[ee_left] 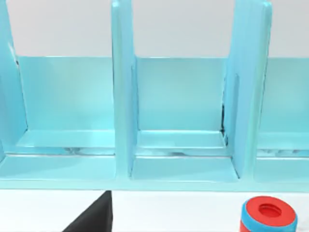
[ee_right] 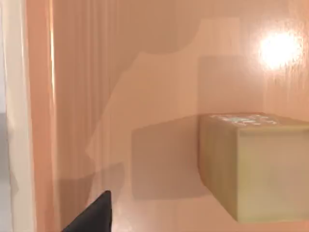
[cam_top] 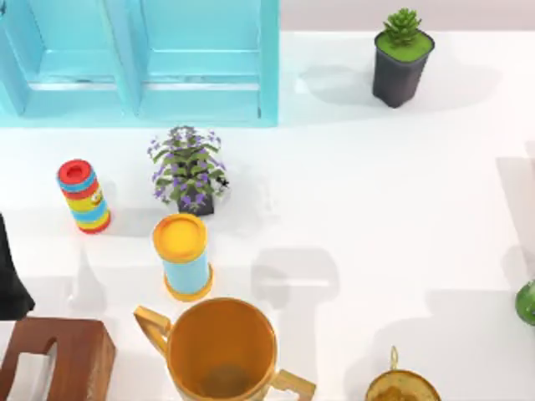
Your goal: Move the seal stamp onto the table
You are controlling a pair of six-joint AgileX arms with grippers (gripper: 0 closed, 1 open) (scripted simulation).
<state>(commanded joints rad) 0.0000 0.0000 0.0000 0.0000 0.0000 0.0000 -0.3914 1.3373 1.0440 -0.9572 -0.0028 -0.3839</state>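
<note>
Close before the right gripper (ee_right: 96, 215), whose jaw state cannot be told, the seal stamp (ee_right: 256, 169) should be squarely approached.

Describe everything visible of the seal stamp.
The seal stamp appears in the right wrist view as a tan-beige, stone-like rectangular block with crisp edges. A faint pale mark sits on one face. It rests against a glossy orange-tan surface that carries its shadow and a bright highlight. Nothing grips it; a dark claw finger tip stands apart from it.
</note>
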